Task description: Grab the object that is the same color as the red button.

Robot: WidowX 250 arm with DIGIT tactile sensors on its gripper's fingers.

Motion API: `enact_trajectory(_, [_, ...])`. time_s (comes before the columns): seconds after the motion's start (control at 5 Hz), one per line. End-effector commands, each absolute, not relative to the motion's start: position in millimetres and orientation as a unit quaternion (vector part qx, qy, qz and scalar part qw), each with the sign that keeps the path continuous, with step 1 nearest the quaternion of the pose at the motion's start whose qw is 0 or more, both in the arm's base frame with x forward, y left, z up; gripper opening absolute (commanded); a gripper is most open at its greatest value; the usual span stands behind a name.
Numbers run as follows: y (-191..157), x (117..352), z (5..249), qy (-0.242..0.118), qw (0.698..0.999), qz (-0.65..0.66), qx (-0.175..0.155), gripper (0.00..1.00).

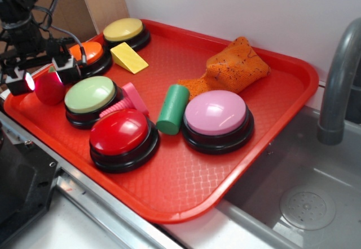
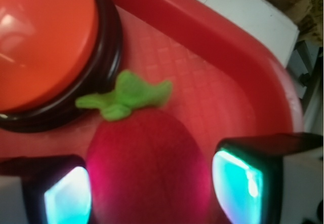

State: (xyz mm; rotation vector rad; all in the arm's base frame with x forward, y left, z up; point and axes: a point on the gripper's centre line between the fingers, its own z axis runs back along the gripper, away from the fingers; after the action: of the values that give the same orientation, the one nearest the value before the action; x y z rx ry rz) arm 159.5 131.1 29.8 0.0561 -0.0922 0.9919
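A red plastic tray sits on a pale tabletop against a white wall, with a sink basin at the lower right of the exterior frame and a grey faucet rising at the right edge. At the far left of that frame the robot's hand has its two pads set apart, one on either side of the strawberry, the small fuzzy red toy that matches the red button in color. The wrist view shows why the hand sits so low: its glowing fingers flank the berry's body at the bottom of the frame, the green stem pointing away toward the orange button at upper left. Whether the pads already press the fuzz cannot be told; a sliver of gap seems to remain on the right side.

The berry lies near the tray's left rim, just beside the green button, so the hand appears to have little room and straddles it along the clear line between button and rim. Further out lie a pink ridged piece, a green cylinder, a pink button, a yellow wedge, a yellow button and an orange cloth toward the upper right. The likely next step is to close and lift.
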Motion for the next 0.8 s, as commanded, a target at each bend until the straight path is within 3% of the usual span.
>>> enact_trajectory(0.0, [136.8,150.8,35.1,-0.054,0.88,0.472,0.024,0.0])
enact_trajectory(0.2, [135.0,154.0,42.2,-0.057,0.89,0.451,0.02,0.0])
enact_trajectory(0.4, [123.4,166.0,73.1,-0.059,0.922,0.382,0.004,0.0])
enact_trajectory(0.6, [87.8,184.5,108.7,-0.074,0.961,0.264,-0.013,0.0])
